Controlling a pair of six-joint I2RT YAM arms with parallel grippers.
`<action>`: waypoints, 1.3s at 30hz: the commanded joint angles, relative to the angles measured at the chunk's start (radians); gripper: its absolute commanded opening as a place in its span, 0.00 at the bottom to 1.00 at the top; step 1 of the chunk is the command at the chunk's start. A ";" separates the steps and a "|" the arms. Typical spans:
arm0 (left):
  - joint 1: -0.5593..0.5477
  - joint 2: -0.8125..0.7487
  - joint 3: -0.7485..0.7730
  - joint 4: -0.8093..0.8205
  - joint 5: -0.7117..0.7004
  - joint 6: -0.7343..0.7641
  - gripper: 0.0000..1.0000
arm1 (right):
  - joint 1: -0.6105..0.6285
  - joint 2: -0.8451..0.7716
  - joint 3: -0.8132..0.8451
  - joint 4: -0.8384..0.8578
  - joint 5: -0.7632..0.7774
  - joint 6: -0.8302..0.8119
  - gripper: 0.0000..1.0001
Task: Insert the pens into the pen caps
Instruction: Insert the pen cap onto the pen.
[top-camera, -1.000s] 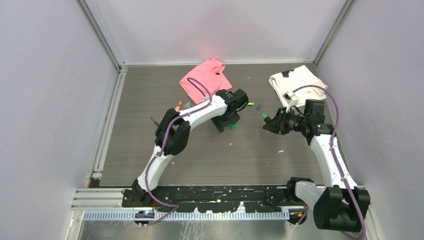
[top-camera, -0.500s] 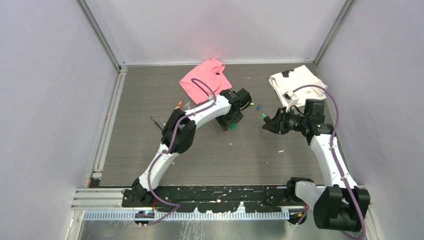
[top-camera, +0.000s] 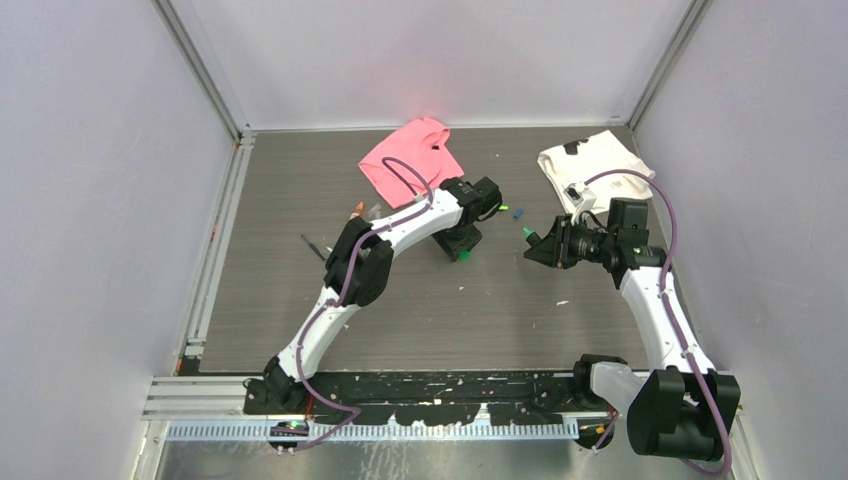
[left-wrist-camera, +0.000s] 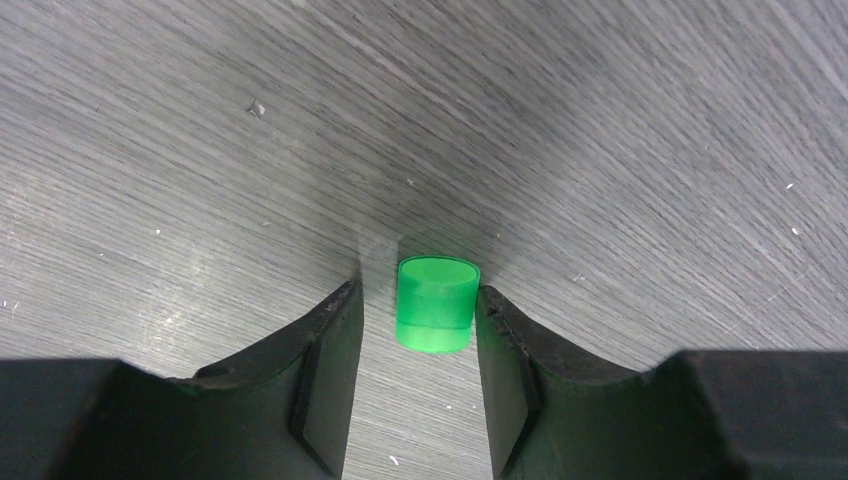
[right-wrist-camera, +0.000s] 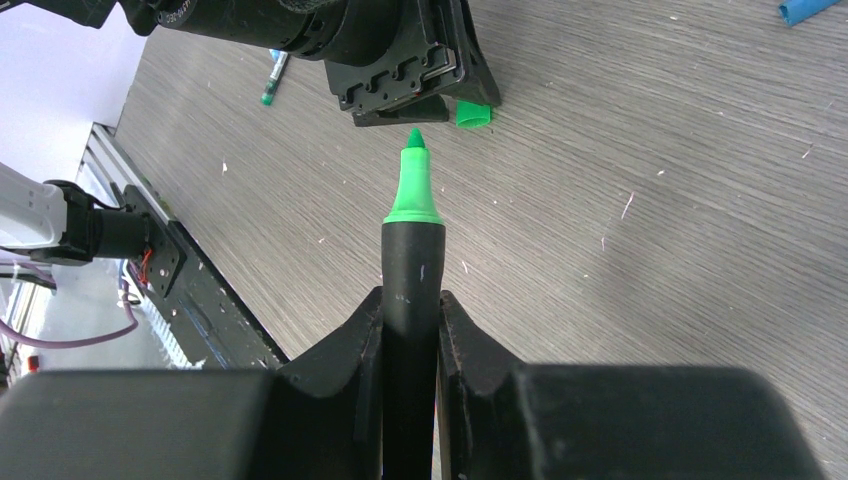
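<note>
clutter sat far back: pink cloth (top-camera: 410, 155) at 11 o'clock, white cloth (top-camera: 590, 165) at 1. left gripper (left-wrist-camera: 417, 325) jaws stood apart around green cap (left-wrist-camera: 435, 305) mid-table (top-camera: 400, 310); right gripper (right-wrist-camera: 410, 310) clamped green-tipped pen (right-wrist-camera: 410, 255) at 3, open wood between them.

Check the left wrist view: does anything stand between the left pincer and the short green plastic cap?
Nothing visible does. The short green plastic cap lies on its side on the grey wood-grain table, between the two black fingers of the left pincer; only bare tabletop separates it from one finger.
</note>
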 joint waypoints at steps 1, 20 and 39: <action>0.002 0.061 0.016 -0.073 0.030 -0.025 0.47 | -0.004 -0.004 0.015 0.031 -0.023 -0.017 0.01; 0.038 0.063 -0.082 -0.004 0.118 0.029 0.22 | -0.004 -0.011 0.015 0.022 -0.034 -0.029 0.01; 0.118 -0.609 -0.796 0.795 0.305 0.208 0.01 | 0.238 -0.039 -0.080 0.144 -0.013 -0.085 0.01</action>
